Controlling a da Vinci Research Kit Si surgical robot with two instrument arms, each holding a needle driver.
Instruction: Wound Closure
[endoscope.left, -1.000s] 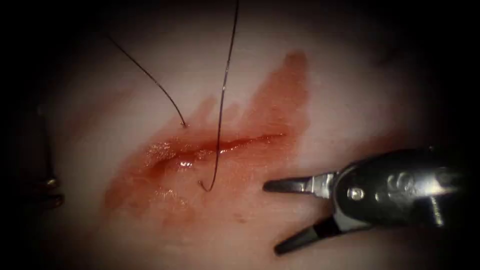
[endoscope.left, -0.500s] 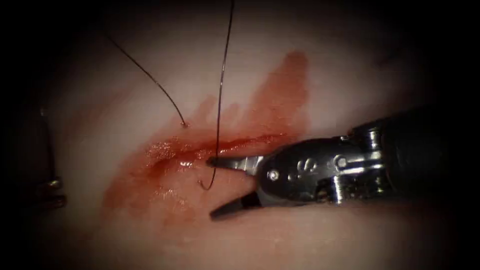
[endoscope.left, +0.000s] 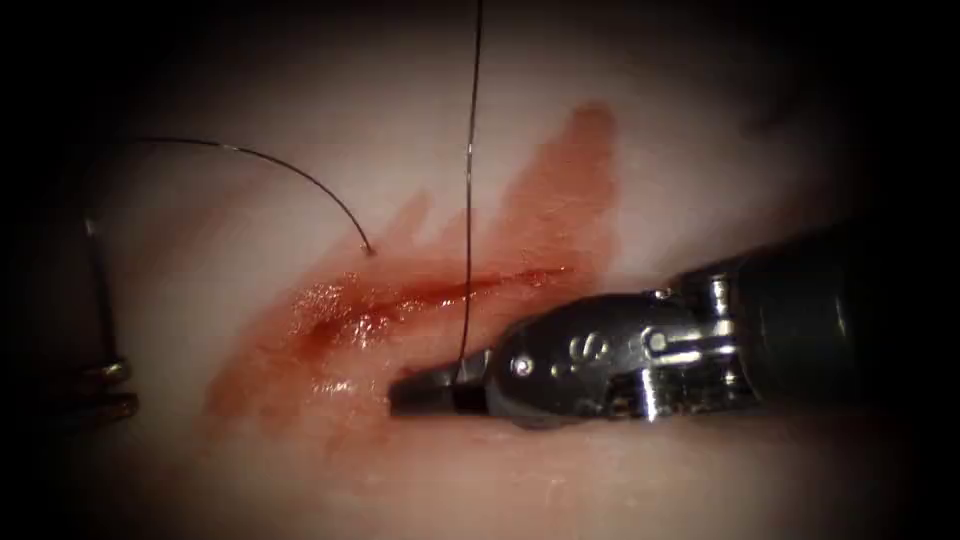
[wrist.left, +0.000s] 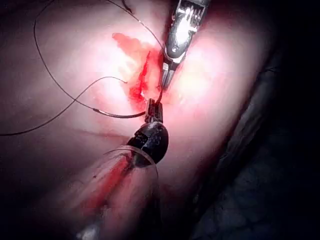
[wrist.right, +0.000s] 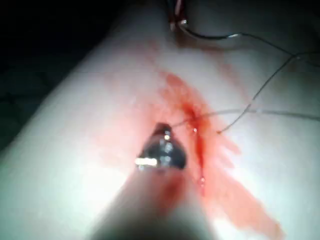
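Right gripper clamped on thread at the cut; needle out of the tissue.
Right gripper (endoscope.left: 402, 396) is closed on the thread (endoscope.left: 468, 200) just beside the cut (endoscope.left: 440, 292), and the strand runs straight up from it. Left gripper (endoscope.left: 100, 390), well to the left of the cut, grips the curved needle (wrist.right: 210, 36) near one end, clear of the tissue (endoscope.left: 700, 150).

One tissue (endoscope.left: 700, 150), with one cut (endoscope.left: 440, 292) and one patch of red fluid (endoscope.left: 560, 190). Two tools: right tool (endoscope.left: 430, 390), jaws closed on thread (endoscope.left: 468, 200); left tool (wrist.left: 154, 109), gripping the one needle (wrist.left: 122, 116) near one end of its curve, clear of the tissue. Two strands of thread: one rising from the right tool, one leaving a single hole (endoscope.left: 368, 250) just above the cut.
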